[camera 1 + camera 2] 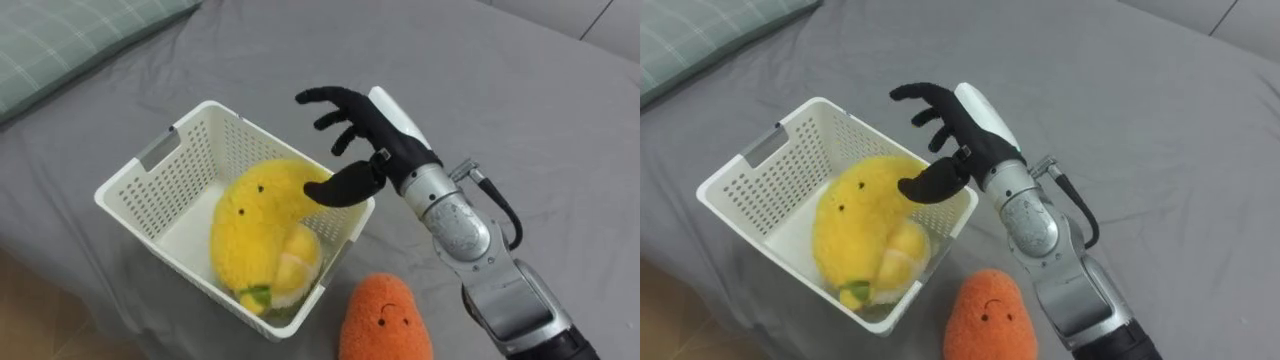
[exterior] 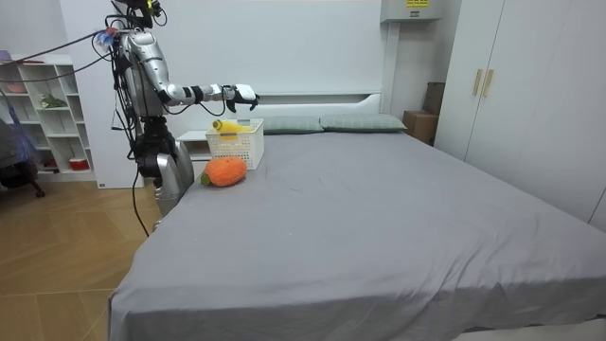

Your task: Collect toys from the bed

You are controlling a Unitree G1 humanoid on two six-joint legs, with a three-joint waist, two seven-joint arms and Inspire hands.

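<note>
A yellow plush toy point(image 1: 262, 232) lies inside the white slotted basket point(image 1: 160, 170) on the grey bed. My right hand point(image 1: 362, 130) hovers open just above the basket's right rim, fingers spread and holding nothing. An orange plush toy point(image 1: 385, 318) with a small face rests on the bed just outside the basket, near its front right corner. In the room view I stand at the bed's side by the headboard, with the basket point(image 2: 238, 144), the orange toy point(image 2: 225, 171) and my right hand point(image 2: 243, 94) above them.
A green checked pillow point(image 1: 70, 40) lies at the far left of the bed. The grey sheet point(image 1: 500, 110) stretches wide to the right. A white shelf unit point(image 2: 43, 118) stands behind me, and wardrobes point(image 2: 492, 85) line the far wall.
</note>
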